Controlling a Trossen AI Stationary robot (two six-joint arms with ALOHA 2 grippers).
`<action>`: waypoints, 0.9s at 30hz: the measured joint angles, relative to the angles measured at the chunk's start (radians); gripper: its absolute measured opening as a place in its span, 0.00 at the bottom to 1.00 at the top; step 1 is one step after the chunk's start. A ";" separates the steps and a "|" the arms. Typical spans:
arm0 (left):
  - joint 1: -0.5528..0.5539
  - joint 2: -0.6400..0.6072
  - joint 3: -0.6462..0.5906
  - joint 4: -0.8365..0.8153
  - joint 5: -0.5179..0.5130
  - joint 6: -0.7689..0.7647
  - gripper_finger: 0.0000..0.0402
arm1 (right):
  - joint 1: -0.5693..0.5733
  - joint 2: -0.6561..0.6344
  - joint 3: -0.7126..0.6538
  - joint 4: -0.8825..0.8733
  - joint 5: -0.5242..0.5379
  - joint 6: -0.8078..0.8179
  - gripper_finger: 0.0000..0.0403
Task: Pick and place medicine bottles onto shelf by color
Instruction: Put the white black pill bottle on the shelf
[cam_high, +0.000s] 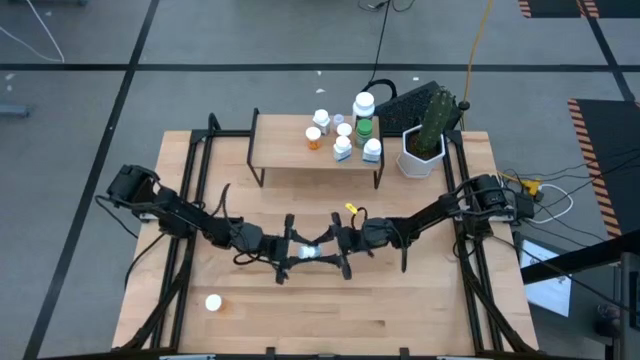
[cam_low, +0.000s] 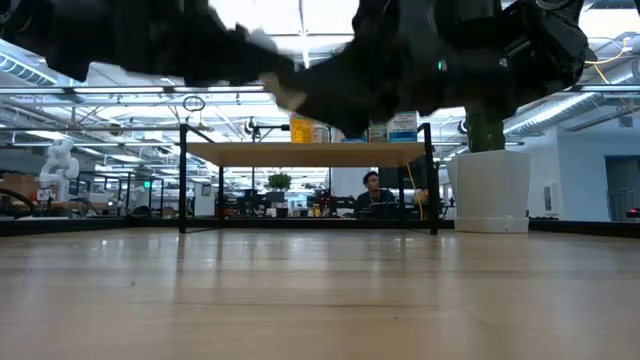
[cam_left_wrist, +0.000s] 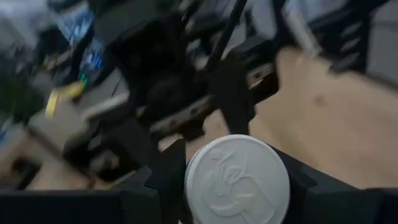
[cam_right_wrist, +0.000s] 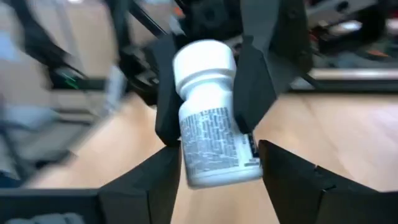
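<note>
A white medicine bottle (cam_right_wrist: 214, 137) with a white cap (cam_left_wrist: 237, 180) and a printed label hangs lying about level above the table's middle (cam_high: 306, 251), cap toward the left arm. My left gripper (cam_high: 297, 251) is shut on it. My right gripper (cam_right_wrist: 217, 171) meets it from the table's right, open, its fingers standing close on either side of the bottle's base end. The shelf (cam_high: 285, 150) at the far middle carries several bottles, among them white ones (cam_high: 343, 148), an orange one (cam_high: 314, 138) and a green one (cam_high: 364, 128). An orange bottle with a white cap stands on the table near left. My left gripper pinches the bottle's cap end (cam_right_wrist: 205, 68) between its two fingers (cam_right_wrist: 254, 87). The fingers come about level from the table's left and lie along the bottle. The bottle is lifted clear of the table, lying roughly level with its base toward the right arm.
A white planter with a cactus (cam_high: 422, 148) stands at the shelf's right end, a black object (cam_high: 408, 103) behind it. In the low view the shelf's black legs (cam_low: 432, 180) stand on the far half of the table; a person sits in the room beyond.
</note>
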 joint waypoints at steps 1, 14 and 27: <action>0.000 0.000 0.000 -0.025 -0.022 -0.013 0.42 | 0.000 0.000 0.000 -0.029 0.046 -0.011 0.53; 0.132 0.000 0.000 -0.306 -0.079 -0.375 0.42 | 0.000 -0.116 -0.001 -0.370 0.428 -0.033 0.60; 0.173 0.152 0.093 -0.469 0.007 -0.579 0.42 | 0.001 -0.143 -0.001 -0.388 0.378 0.058 0.60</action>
